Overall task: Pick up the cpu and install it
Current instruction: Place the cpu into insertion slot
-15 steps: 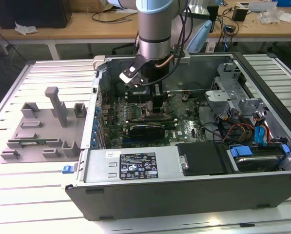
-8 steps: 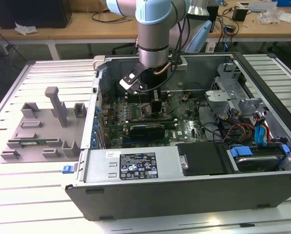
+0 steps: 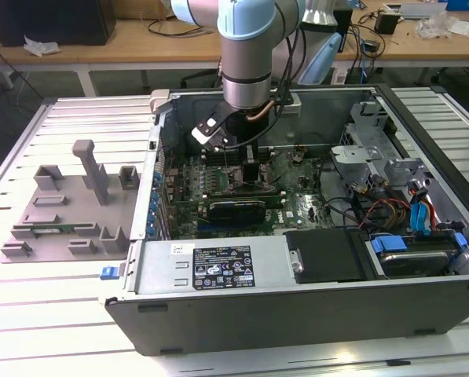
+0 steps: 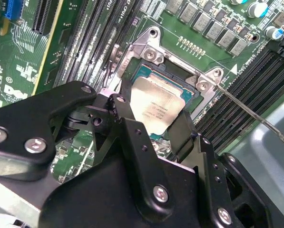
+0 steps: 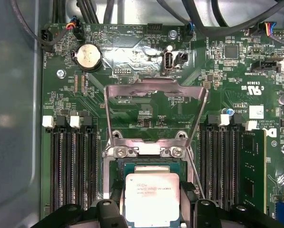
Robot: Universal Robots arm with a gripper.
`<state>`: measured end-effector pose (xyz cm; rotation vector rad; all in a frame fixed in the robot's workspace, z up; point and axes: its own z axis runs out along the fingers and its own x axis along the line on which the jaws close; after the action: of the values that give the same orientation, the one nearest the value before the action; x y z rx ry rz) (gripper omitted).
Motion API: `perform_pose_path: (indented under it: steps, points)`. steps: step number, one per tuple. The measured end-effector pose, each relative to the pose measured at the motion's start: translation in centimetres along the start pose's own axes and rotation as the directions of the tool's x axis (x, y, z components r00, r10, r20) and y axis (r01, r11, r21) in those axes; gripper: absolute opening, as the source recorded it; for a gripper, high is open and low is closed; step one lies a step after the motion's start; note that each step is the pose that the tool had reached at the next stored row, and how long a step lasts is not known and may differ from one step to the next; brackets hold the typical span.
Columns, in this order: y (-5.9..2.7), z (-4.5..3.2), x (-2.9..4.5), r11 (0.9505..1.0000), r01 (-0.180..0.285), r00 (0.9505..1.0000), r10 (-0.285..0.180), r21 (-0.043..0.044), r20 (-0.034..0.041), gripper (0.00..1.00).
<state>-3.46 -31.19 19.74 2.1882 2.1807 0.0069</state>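
The cpu [image 4: 156, 102], a flat square chip with a shiny silver top, lies level over the open socket [image 4: 146, 50] on the green motherboard. My gripper [image 4: 151, 118] reaches down into the computer case [image 3: 242, 306], and its black fingers [image 4: 119, 110] press against two opposite edges of the cpu, so it is shut on the chip. In the first wrist view the cpu [image 5: 152, 197] sits between the fingers [image 5: 108, 209], with the socket's metal load plate [image 5: 156, 90] swung open behind it. In the exterior view the gripper [image 3: 248, 169] hangs over the board's middle.
Memory slots [image 5: 70, 166] flank the socket on both sides. A thin lever rod [image 4: 256, 116] sticks out beside it. Cables and drive bays [image 3: 399, 204] crowd the case at the exterior view's right. A grey fixture plate [image 3: 69, 212] lies outside the case at the exterior view's left.
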Motion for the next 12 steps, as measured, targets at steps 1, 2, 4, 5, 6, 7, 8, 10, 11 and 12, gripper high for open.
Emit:
perform_pose_path:
  steps: [1,2,4,5,6,7,8,10,11,12]
  points:
    - [0.00,0.02,0.00,1.0000,0.000,1.0000,0.000,0.0000,0.0001,0.55]
    - [0.00,0.05,0.00,1.0000,0.000,1.0000,0.000,0.0001,0.0002,0.55]
    - [-0.01,0.07,0.00,1.0000,-0.001,1.0000,0.001,0.0003,0.0004,0.55]
    - [-0.01,0.09,0.01,1.0000,-0.001,1.0000,0.001,0.0002,0.0004,0.55]
    - [-0.01,0.10,0.01,1.0000,-0.001,1.0000,0.001,0.0001,0.0002,0.55]
    - [-0.01,0.10,0.01,1.0000,-0.001,1.0000,0.001,0.0001,0.0001,0.55]
    - [-0.01,0.10,0.01,1.0000,-0.001,1.0000,0.001,0.0001,0.0001,0.55]
    - [-0.01,0.10,0.01,1.0000,-0.001,1.0000,0.001,0.0000,0.0000,0.55]
    - [-0.01,0.11,0.01,1.0000,-0.001,1.0000,0.001,-0.0002,0.0000,0.55]
    - [0.00,0.13,0.02,1.0000,-0.002,1.0000,0.002,-0.0006,-0.0009,0.55]
